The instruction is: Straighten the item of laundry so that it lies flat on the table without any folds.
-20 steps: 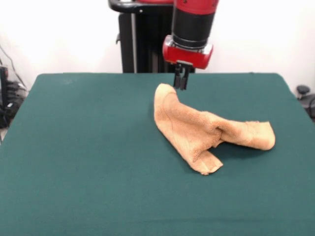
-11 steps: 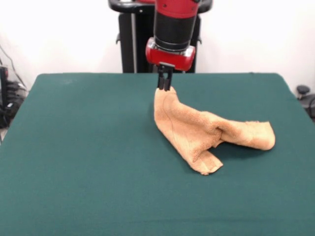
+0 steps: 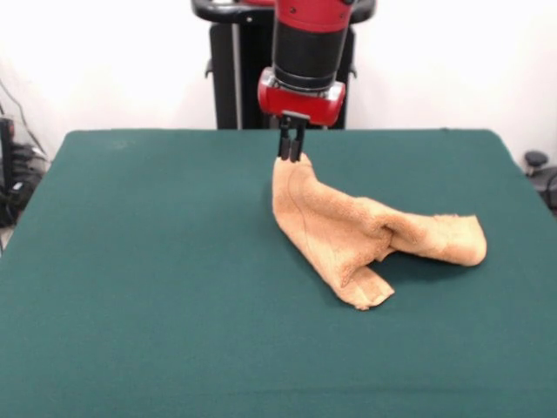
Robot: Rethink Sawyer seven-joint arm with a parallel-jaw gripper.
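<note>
Front view only; the towel (image 3: 352,228) lies right of centre on the green surface (image 3: 148,287), crumpled, not flat; one end rises toward the far side to a rounded peak, a second lobe runs out to the right with a rolled end, and a third flap points toward the near side, ending in a small tongue; folds and a deep crease show where the lobes meet, with a dark shadowed gap under the right lobe; a woven band line runs along the left edge of the raised part. The red and black arm (image 3: 309,43) comes down from above with its red wrist collar just over the towel's far peak; the gripper (image 3: 291,155) sits right at the top of that peak, tips touching or just meeting the cloth; the two dark fingers look close together, but whether they pinch the cloth or merely rest at it cannot be told from this angle. The rest of the surface around the towel is bare felt; a black pedestal (image 3: 235,70) stands behind the far edge.
</note>
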